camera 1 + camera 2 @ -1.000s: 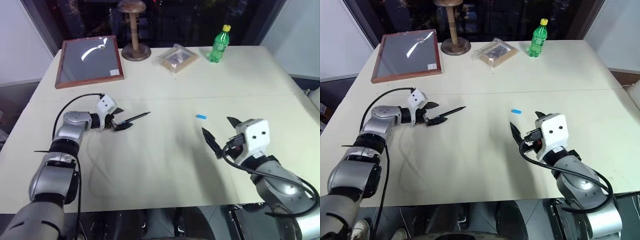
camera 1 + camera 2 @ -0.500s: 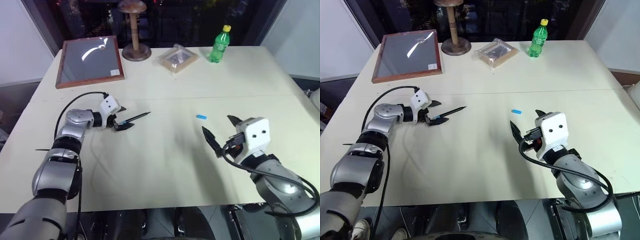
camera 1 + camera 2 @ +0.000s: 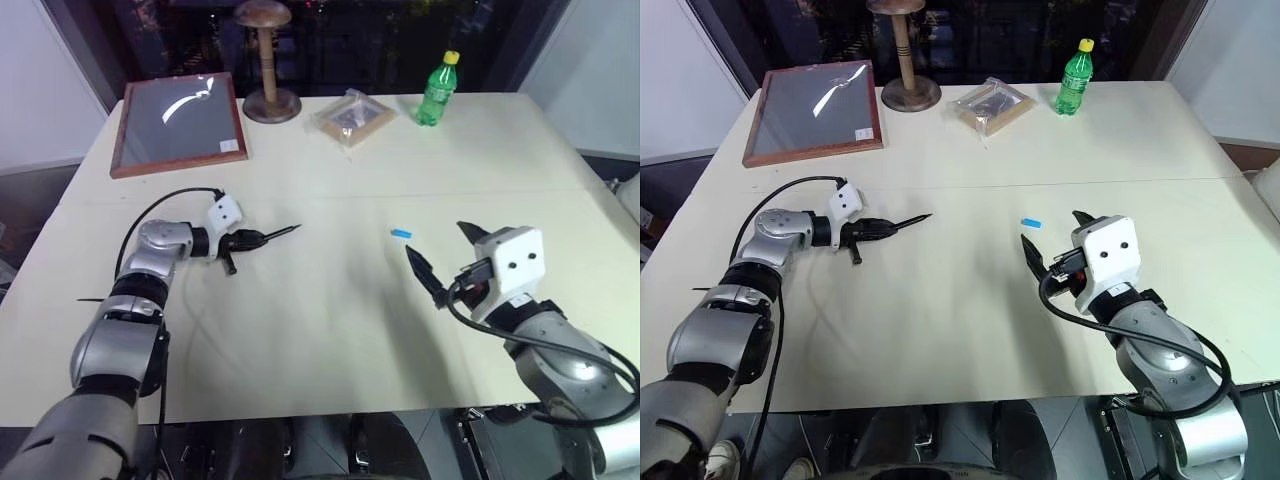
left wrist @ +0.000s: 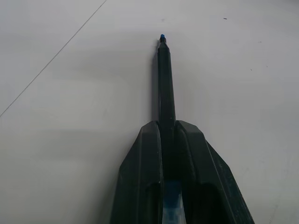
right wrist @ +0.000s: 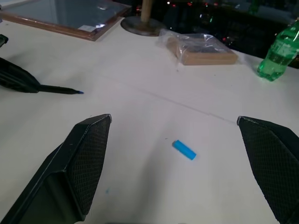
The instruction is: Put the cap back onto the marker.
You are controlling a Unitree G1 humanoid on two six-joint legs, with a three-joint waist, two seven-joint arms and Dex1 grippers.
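The marker [image 3: 281,233], a slim black stick with a small blue tip, lies low over the table on the left. My left gripper [image 3: 254,238] is shut on its rear end. In the left wrist view the marker [image 4: 166,79] juts straight out between the closed fingers [image 4: 145,158]. The cap [image 3: 402,234], a tiny bright blue cylinder, lies on the table near the middle. My right gripper [image 3: 436,240] hangs open just near of the cap and holds nothing. From the right wrist the cap [image 5: 184,150] sits between and beyond the spread fingers [image 5: 88,154].
At the far side of the cream table [image 3: 330,330] stand a framed dark panel [image 3: 180,120], a wooden stand [image 3: 268,60], a bagged flat packet [image 3: 352,115] and a green bottle [image 3: 438,90]. A seam [image 3: 480,190] crosses the tabletop.
My left gripper's fingers have closed onto the marker's rear end; they stood open around it before. The right arm, the cap and the marker's place stay as they were.
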